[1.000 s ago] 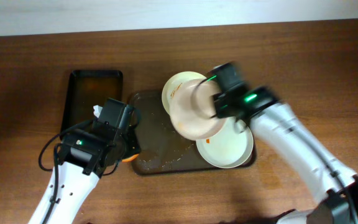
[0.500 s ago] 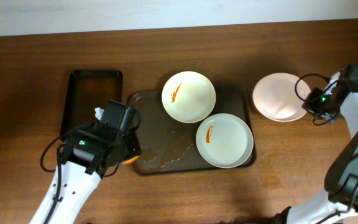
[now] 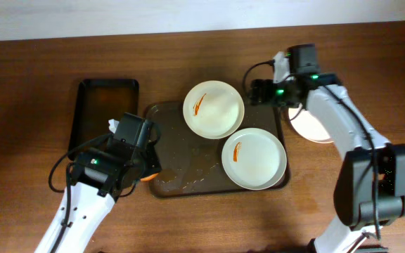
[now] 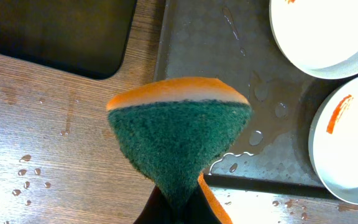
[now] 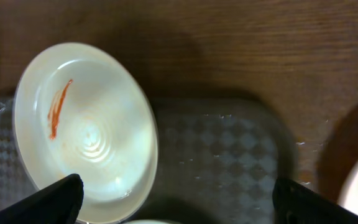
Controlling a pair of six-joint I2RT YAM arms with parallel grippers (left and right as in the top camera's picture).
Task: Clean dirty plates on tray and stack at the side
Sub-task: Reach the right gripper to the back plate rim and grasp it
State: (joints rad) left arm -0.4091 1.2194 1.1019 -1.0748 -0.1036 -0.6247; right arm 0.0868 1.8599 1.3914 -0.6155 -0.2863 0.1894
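Two dirty plates lie on the dark tray [image 3: 181, 151]. A cream one [image 3: 214, 109] with an orange smear is at the far side, and a pale grey-green one [image 3: 254, 159] is at the near right. A third plate [image 3: 316, 128] rests on the table right of the tray, partly under my right arm. My right gripper [image 3: 259, 93] hangs open over the tray's far right corner. Its view shows the cream plate [image 5: 86, 130] by its left finger, with nothing between the jaws [image 5: 179, 196]. My left gripper [image 4: 176, 211] is shut on a green-and-orange sponge [image 4: 179, 137] at the tray's near left edge.
A smaller black tray [image 3: 107, 105] sits left of the big tray. Water drops and puddles lie on the tray floor [image 4: 229, 56] and on the wood near the sponge. Bare table runs along the far side and the front.
My right arm carried the third plate off the tray to the table on the right and let it go. It then swung back over the tray's far right corner with jaws open. The left arm stayed put.
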